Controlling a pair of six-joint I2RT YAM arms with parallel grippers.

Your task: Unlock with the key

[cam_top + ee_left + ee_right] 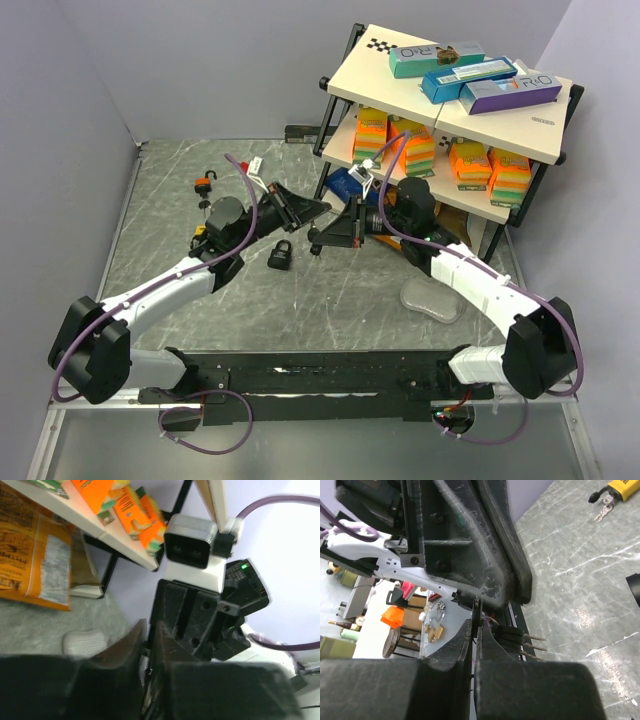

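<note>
The left end effector [320, 208] is slightly open and the right end effector [316, 238] is shut tight, tips close together over the bench [330, 300]. I cannot tell if they hold anything. A black padlock [281, 256] lies near them.

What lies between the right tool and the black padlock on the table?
Nothing: only a short bare stretch of table separates the right tool from the black padlock, as the top view shows.

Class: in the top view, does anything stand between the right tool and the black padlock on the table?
Nothing visible does. The black padlock lies on the table near the right tool, with only bare tabletop between them.
</note>
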